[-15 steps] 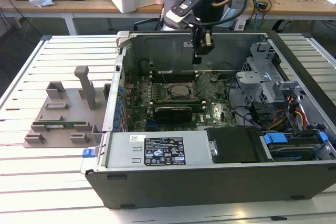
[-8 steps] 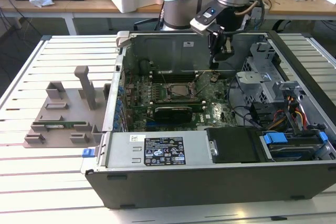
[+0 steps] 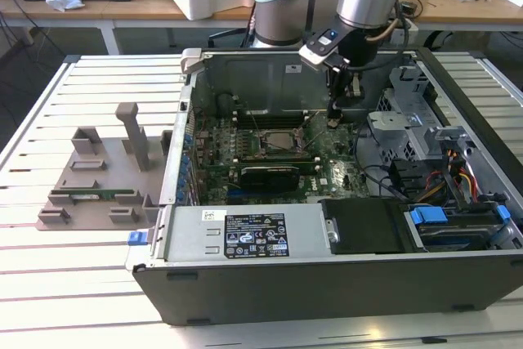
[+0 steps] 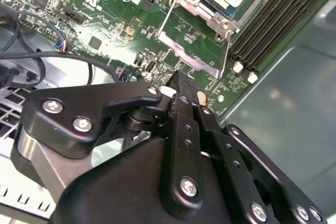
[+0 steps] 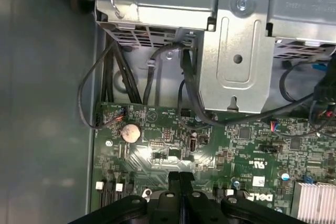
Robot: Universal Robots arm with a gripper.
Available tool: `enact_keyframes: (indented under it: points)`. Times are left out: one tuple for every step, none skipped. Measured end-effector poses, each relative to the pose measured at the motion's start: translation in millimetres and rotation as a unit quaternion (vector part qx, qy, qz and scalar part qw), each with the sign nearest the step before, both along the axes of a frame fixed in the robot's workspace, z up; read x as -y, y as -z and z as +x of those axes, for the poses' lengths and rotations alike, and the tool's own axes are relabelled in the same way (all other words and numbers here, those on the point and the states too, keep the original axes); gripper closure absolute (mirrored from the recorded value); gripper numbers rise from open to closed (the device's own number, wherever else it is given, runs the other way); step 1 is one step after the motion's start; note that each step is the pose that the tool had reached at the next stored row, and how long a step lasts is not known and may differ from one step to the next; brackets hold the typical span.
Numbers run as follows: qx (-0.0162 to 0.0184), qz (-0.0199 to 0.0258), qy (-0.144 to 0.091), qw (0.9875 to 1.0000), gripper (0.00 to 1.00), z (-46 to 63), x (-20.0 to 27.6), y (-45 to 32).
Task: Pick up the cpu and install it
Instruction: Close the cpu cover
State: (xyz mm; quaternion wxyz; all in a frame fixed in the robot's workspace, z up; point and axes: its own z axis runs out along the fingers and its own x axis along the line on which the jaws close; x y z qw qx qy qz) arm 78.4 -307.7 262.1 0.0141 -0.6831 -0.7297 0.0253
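Lab setup: wooden benches run along the back, and up front there's a slatted metal table [image 3: 73,284] with an open PC case [image 3: 327,292] laid on its side. A gray fixture tray [image 3: 90,161] is parked beside the case on the exterior view's left, with a green memory stick [image 3: 94,196] slotted into it.

Inside the case, the cpu [image 3: 275,141] can be seen seated in its socket around the middle of the green motherboard [image 3: 331,172], shiny silver top facing up. A black graphics card [image 3: 265,176] is mounted just beside the socket on the nearer side, and a power supply [image 3: 245,234] with a white label is set along the near wall.

The gripper [image 3: 333,118] is dropped down into the case, close over the board and near the socket on the exterior view's right, apart from the cpu. Its fingers are pressed together and nothing is pinched between them. In the first wrist view a coin cell battery [image 5: 131,132] and a metal drive cage [image 5: 236,51] are seen beyond the fingertips.
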Motion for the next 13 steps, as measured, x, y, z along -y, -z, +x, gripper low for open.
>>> enact_keyframes:
  points:
    - [0.0,0.0,0.0,1.0,0.89,0.0,-0.2,2.8]
    - [0.0,0.0,0.0,1.0,0.89,-0.2,-0.3,4.7]
    - [0.0,0.0,0.0,1.0,0.89,-1.4,-0.5,6.9]
    - [0.0,-0.0001,0.0,1.0,0.89,-4.1,-0.5,9.5]
    - [0.0,0.0,0.0,1.0,0.89,-6.7,-0.5,10.3]
    - [0.0,0.0,0.0,1.0,0.89,-9.0,-0.5,10.6]
    - [0.0,0.0,0.0,1.0,0.89,-11.6,-0.5,10.8]
    - [0.0,0.0,0.0,1.0,0.89,-12.8,-0.5,10.8]
    - [0.0,0.0,0.0,1.0,0.89,-13.5,-0.5,10.9]
    - [0.0,0.0,0.0,1.0,0.89,-15.8,-0.5,10.9]
    - [0.0,0.0,0.0,1.0,0.89,-19.1,-0.5,11.0]
    - [0.0,0.0,0.0,1.0,0.89,-20.9,-0.5,11.0]
    - [0.0,0.0,0.0,1.0,0.89,-21.9,-0.4,11.1]
